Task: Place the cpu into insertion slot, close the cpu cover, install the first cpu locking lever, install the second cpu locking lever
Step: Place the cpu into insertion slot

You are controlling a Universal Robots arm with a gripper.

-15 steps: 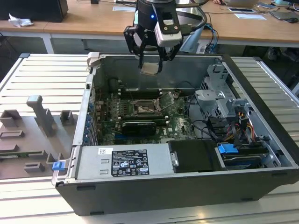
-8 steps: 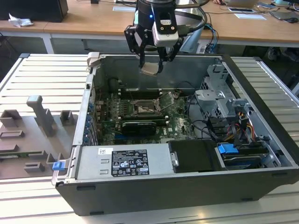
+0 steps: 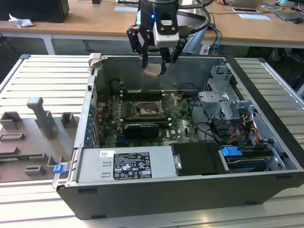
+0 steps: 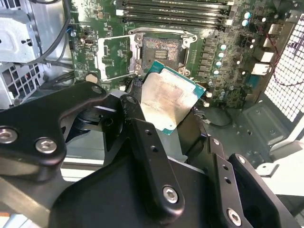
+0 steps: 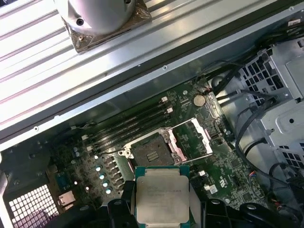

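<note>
Far back: long wooden tables [image 3: 95, 21] w/ papers [image 3: 126, 8] on top; grey ribbed desk [image 3: 47, 80] under my work area, evenly lit.

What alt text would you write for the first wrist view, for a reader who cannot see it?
The tool holds the cpu, metal face showing, above a green circuit board inside a computer case. On the board the insertion slot lies empty, with the cpu cover swung open beside it.
</note>
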